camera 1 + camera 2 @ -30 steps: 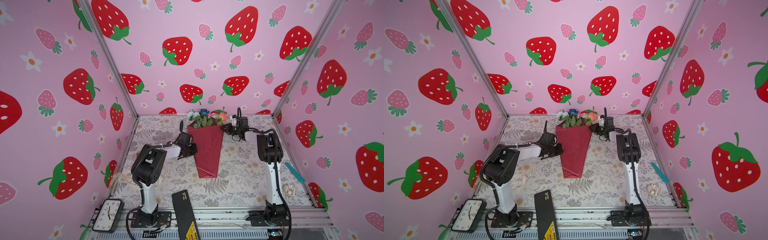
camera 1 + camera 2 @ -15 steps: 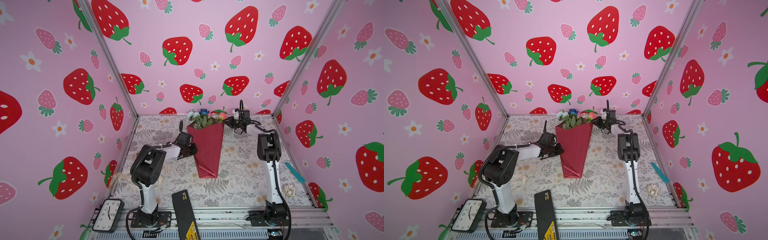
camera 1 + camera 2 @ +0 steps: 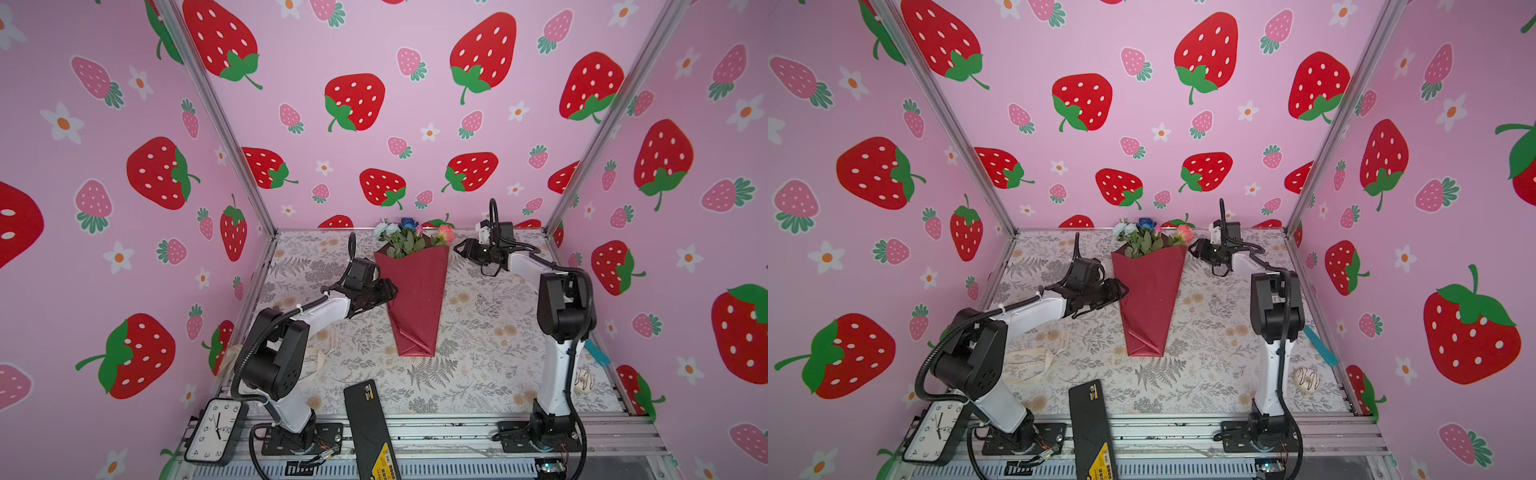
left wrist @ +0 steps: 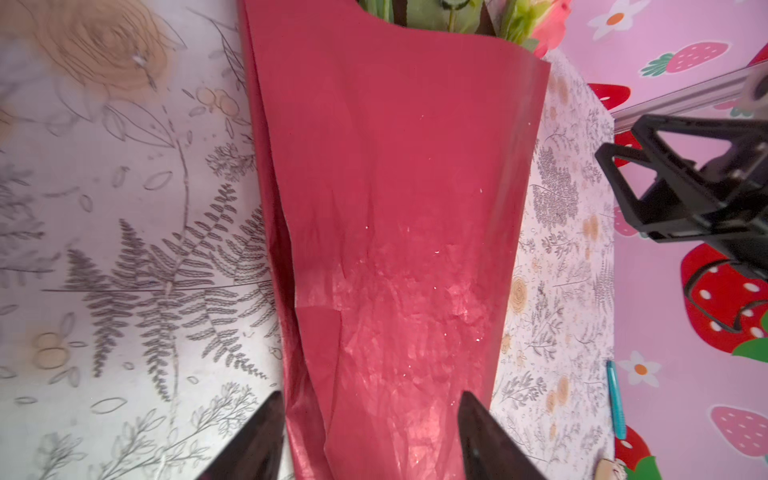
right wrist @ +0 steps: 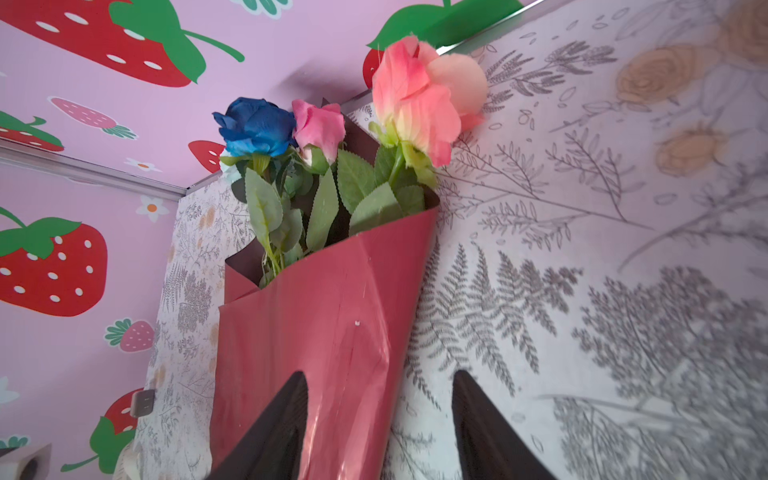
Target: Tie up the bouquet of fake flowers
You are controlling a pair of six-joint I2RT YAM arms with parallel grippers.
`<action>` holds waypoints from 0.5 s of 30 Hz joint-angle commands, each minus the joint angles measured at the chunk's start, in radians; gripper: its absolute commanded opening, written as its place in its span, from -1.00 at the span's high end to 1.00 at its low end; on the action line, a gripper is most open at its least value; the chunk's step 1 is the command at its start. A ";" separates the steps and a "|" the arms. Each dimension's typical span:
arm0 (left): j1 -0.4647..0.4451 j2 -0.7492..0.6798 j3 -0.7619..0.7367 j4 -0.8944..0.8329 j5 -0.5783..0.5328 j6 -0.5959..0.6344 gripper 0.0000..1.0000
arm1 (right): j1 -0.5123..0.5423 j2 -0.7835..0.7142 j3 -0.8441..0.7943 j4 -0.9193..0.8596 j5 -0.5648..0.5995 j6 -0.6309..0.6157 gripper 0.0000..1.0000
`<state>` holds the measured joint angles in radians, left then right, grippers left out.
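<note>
Left hand [image 3: 392, 291] and right hand [image 3: 459, 249] have both spread apart since before, flanking the bouquet of fake flowers [image 3: 415, 291]

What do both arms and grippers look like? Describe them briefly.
Both arms, left arm and right arm, have white links, bulky black joints and black corrugated cables looping alongside. The left gripper and right gripper are black, with tapering pointed fingers.

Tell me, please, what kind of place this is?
Most likely a staged robot test booth, not a home or flower shop. Pink strawberry-print walls on metal frame posts enclose a floral-clothed table, and the left arm and right arm are bolted to a rail at its front edge.
</note>
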<state>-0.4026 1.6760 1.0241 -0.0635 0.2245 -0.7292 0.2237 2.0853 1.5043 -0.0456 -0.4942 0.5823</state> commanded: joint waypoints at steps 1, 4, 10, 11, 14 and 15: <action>0.005 -0.013 0.005 -0.094 -0.082 -0.002 -0.56 | 0.016 -0.062 -0.117 0.020 0.047 -0.013 -0.17; 0.006 0.020 0.049 -0.137 -0.135 0.028 -0.70 | 0.034 -0.105 -0.198 0.045 0.051 0.001 -0.15; 0.020 0.153 0.164 -0.150 -0.111 0.084 -0.68 | 0.084 -0.108 -0.265 0.088 0.050 0.029 -0.16; 0.027 0.173 0.180 -0.149 -0.103 0.082 -0.67 | 0.095 -0.100 -0.265 0.093 0.050 0.031 -0.16; 0.043 0.215 0.205 -0.116 -0.072 0.070 -0.63 | 0.118 -0.072 -0.267 0.127 0.036 0.056 -0.16; 0.048 0.227 0.216 -0.110 -0.055 0.070 -0.61 | 0.124 -0.064 -0.265 0.141 0.026 0.064 -0.17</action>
<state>-0.3706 1.8797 1.1877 -0.1802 0.1394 -0.6685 0.3309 2.0029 1.2396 0.0330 -0.4561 0.6178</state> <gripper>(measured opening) 0.810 0.582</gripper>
